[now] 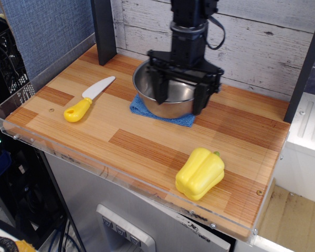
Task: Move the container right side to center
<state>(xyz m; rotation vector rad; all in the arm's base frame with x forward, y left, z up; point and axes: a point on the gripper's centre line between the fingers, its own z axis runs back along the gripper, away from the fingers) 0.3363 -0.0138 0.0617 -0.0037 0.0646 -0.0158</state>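
Observation:
The container is a round shiny steel bowl [168, 108] standing on a folded blue cloth [138, 107] at the back middle of the wooden board. My black gripper [179, 96] hangs over the bowl with its jaws wide apart and nothing between them. The left finger [159, 88] is over the bowl's inside. The right finger [200, 97] is at the bowl's right rim and hides it. I cannot tell whether either finger touches the bowl.
A yellow toy pepper [199, 173] lies at the front right. A toy knife [87, 101] with a yellow handle lies at the left. A dark post [104, 31] stands at the back left. A clear plastic lip [121, 176] runs along the board's front edge.

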